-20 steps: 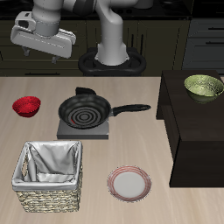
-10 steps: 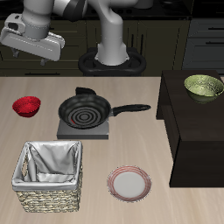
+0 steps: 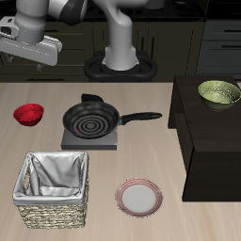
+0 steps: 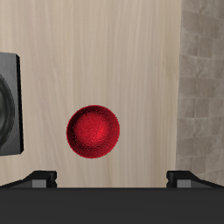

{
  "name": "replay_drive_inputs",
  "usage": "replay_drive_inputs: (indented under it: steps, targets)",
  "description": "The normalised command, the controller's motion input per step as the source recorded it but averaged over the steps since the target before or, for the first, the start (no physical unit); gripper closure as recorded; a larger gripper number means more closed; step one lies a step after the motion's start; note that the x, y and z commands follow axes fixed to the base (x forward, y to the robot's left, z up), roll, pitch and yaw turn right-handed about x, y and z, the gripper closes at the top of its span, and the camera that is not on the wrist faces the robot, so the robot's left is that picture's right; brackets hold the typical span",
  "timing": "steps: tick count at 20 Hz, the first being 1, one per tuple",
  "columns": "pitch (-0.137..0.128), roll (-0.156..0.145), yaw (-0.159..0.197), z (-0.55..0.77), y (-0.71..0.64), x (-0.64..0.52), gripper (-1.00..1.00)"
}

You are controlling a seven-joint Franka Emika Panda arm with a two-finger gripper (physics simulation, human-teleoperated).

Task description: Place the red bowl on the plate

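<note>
Exterior view shows the hand raised well above the surface, near the back edge, with no object in contact. The wrist view shows two dark fingertips set wide apart with clear wood between them, so the hand is spread and holds nothing.

The red bowl sits upright on the wooden surface, below the hand and somewhat nearer the front edge. In the wrist view the red bowl appears as a full red disc on bare wood, between the lines of the two fingertips and clear of both.

From the red bowl, the frying pan lies at about 3 o'clock in the exterior view, near but apart, resting on a grey square stove plate, with its black handle pointing away from the bowl. An edge of the pan is visible in the wrist view.

The plate lies flat near the front edge, at about 4 o'clock from the bowl and well apart from it. Nothing rests on it.

A woven basket with a grey liner stands just beside the plate, at 9 o'clock from it. An olive-green bowl sits on the dark cabinet at the far side.
</note>
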Motion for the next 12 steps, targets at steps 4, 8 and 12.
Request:
replay_drive_inputs:
  steps: [4,8,12]
  targets:
    - [0.004,0.000,-0.003,0.03,-0.26,0.02,-1.00]
    - [-0.028,0.019,0.031,0.02,-0.06,-0.02,-1.00]
    - [0.022,-0.008,-0.012,-0.10,-0.15,0.10,-1.00]
